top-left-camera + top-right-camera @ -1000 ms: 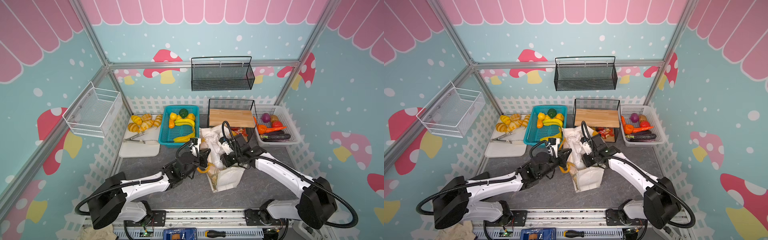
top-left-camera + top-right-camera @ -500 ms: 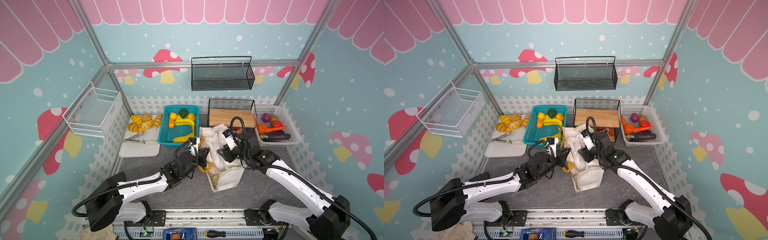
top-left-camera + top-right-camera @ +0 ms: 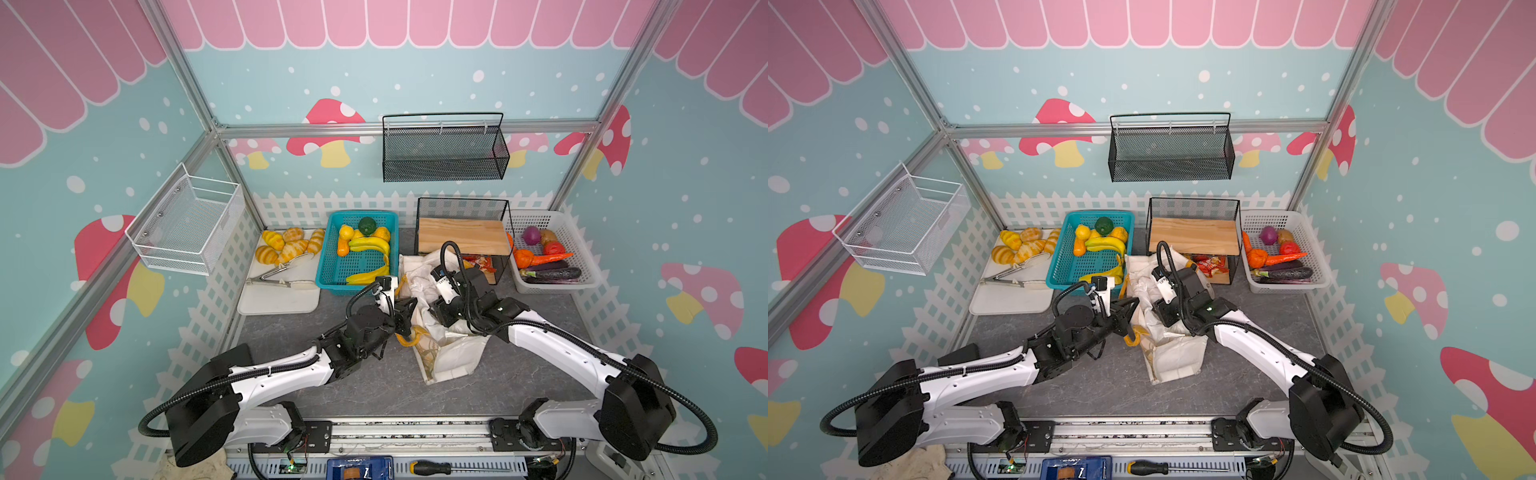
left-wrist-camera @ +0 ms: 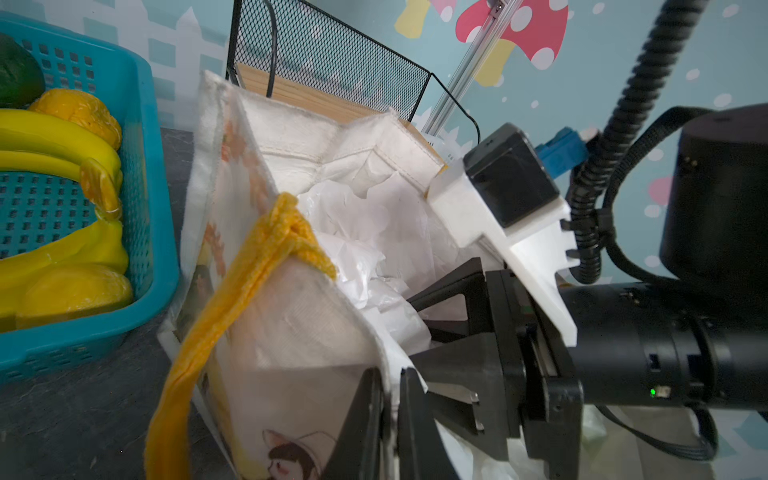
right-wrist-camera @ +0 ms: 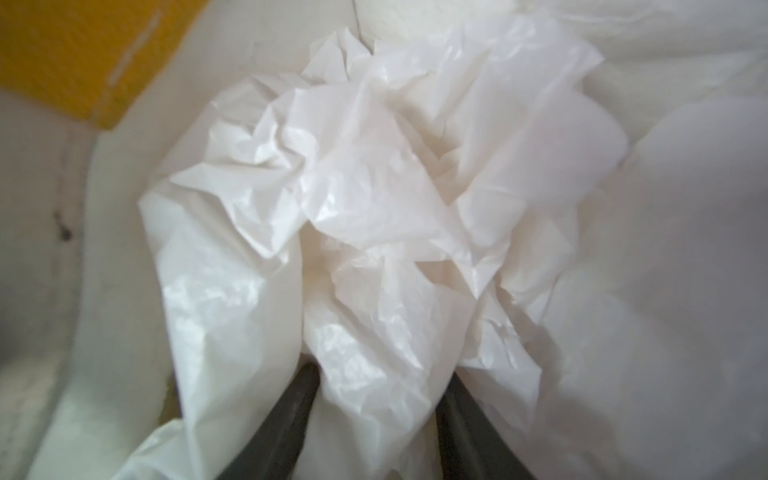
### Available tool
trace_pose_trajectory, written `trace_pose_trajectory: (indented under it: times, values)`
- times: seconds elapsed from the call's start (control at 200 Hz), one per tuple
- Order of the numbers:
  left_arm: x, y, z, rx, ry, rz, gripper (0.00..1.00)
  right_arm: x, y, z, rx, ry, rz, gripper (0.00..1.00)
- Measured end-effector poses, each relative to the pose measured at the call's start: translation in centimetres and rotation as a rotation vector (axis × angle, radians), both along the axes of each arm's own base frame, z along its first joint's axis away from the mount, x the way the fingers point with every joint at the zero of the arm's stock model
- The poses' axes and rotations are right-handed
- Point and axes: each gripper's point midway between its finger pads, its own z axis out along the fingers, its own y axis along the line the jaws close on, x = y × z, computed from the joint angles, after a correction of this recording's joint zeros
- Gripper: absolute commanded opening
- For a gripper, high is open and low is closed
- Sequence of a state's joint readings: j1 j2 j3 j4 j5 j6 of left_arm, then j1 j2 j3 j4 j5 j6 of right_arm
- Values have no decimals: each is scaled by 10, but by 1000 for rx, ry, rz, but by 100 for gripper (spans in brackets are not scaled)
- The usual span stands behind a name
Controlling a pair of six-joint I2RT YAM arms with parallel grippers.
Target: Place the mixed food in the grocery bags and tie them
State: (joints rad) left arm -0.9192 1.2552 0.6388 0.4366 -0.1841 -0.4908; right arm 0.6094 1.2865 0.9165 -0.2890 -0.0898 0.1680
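Judging from how things lie, the task is near its end. The bananas [image 3: 370, 245] and oranges [image 3: 382, 234] sit in the teal basket [image 3: 328, 266] at the worktop's [image 3: 365, 386] back edge. The snack packets [image 3: 481, 263] lie in the black wire rack [image 3: 503, 232] just beside it, also at the back edge. No food shows inside either bag.

The canvas tote [image 3: 453, 357] rests near the middle of the worktop with its mouth agape. The white plastic bag [image 5: 395, 208] is crumpled inside it, bulky as if filled, its top gathered together.

The left gripper [image 4: 390, 399] has its 2 jaws close on either side of the tote's rim, near the mustard handle [image 4: 249, 266]. Whether they actually pinch the fabric cannot be told. The right gripper [image 5: 380, 374] reaches into the tote with its jaws parted around a bunch of the plastic bag, which looks loose rather than squeezed.

What seems left is little: letting go of the bags and drawing both arms back.
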Motion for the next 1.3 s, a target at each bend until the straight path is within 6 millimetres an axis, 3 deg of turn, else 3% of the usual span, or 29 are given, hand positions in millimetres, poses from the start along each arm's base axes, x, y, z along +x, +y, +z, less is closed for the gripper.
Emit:
trace_pose_trajectory:
  times: [0.115,0.245,0.405,0.525,0.625,0.73,0.861,0.961,1.046,1.176,1.236,1.301]
  values:
    - [-3,4,10,5,-34,-5,55,0,-15,41,14,-114,-37,77]
    - [-8,15,30,3,-87,4,69,12,-47,103,56,-293,-148,94]
    - [-8,48,63,2,-171,74,79,28,-120,160,96,-486,-393,98]
    - [4,95,86,7,-247,221,85,35,-176,175,84,-600,-594,99]
    - [19,147,85,50,-292,396,91,45,-213,156,53,-629,-729,99]
    - [39,204,66,152,-283,592,96,59,-248,108,-20,-595,-854,99]
    - [61,279,37,278,-216,817,98,60,-268,36,-113,-530,-918,99]
    - [69,327,8,358,-141,942,98,58,-273,-6,-164,-499,-911,99]
    - [73,344,-25,408,-96,965,98,59,-270,-34,-179,-486,-881,99]
    - [78,351,-89,480,10,917,98,62,-259,-66,-166,-467,-818,99]
    - [83,351,-107,485,45,891,99,65,-256,-70,-160,-470,-798,100]
    - [91,350,-115,468,38,872,99,70,-254,-60,-141,-517,-788,99]
